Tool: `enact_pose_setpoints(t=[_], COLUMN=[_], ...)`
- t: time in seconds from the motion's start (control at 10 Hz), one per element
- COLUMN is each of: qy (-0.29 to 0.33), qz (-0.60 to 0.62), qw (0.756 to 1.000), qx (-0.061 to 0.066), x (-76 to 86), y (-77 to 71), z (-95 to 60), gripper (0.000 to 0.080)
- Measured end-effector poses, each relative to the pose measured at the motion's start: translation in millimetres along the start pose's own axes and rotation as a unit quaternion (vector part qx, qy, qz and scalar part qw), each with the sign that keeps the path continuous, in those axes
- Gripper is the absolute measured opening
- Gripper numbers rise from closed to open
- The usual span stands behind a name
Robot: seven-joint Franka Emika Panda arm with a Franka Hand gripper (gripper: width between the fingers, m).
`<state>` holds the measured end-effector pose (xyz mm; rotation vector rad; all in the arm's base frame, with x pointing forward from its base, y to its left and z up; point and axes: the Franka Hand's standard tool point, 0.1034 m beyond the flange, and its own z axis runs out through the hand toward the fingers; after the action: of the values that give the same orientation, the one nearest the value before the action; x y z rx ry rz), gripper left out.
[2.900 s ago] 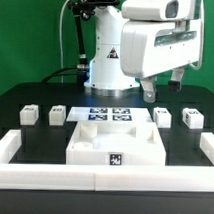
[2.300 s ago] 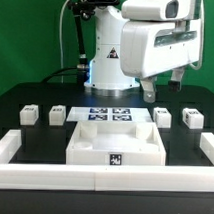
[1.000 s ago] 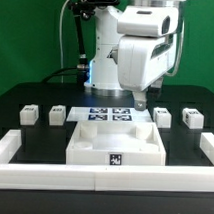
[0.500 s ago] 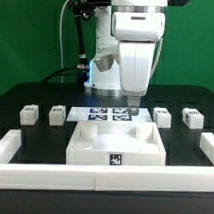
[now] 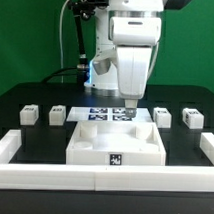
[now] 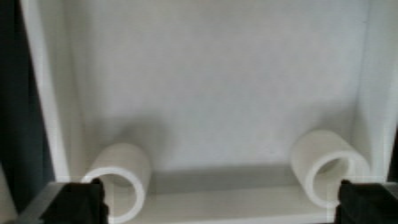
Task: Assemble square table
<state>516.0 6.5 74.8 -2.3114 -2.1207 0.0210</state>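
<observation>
The square table's white slab (image 5: 116,143) lies in the middle front, a black-white tag on its near edge. Four small white leg blocks stand in a row behind it: two at the exterior view's left (image 5: 30,113) (image 5: 58,113) and two at its right (image 5: 163,116) (image 5: 192,118). My gripper (image 5: 128,107) hangs just above the slab's far edge, over the marker board (image 5: 107,115). In the wrist view the slab (image 6: 214,90) fills the picture with two round corner sockets (image 6: 125,172). The black fingertips (image 6: 71,203) stand wide apart, open and empty, with the slab between them.
A long white rim (image 5: 13,152) borders the black work surface at the front and both sides. The robot's base (image 5: 104,70) stands behind the marker board, with cables at the exterior view's left.
The arm has swung from the exterior view's right to the middle and turned its wrist. The gripper now hangs lower, over the slab's far edge. The parts have not moved.
</observation>
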Motion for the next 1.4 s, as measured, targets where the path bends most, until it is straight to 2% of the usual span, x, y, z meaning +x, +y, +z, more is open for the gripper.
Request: enact_pose_setpoints(t=[0.1,0.2,0.4,0.6,0.8,1.1,1.4], qy=[0.001,0.002,0.003,0.003,0.003,0.005,0.008], qz=[-0.009,-0.010,-0.006,-0.006,-0.006,-0.005,-0.004], qw=[1.000,1.000,1.000,1.000,1.000,1.000,0.999], qx=[0.000,0.006,0.013,0.012,0.018,0.026,0.035], x=[-1.3,-1.9,-9.3,-9.1,-10.4,-11.3,-11.5], y=[-12.3,-21.4,-32.8,-30.7,-38.6,-64.4,-68.1], z=[8.1,16.7,30.1,28.6,32.2,49.7,67.0], gripper=[0.0650,0.0650,0.0650,0.0650,0.0650,0.0650,0.0650])
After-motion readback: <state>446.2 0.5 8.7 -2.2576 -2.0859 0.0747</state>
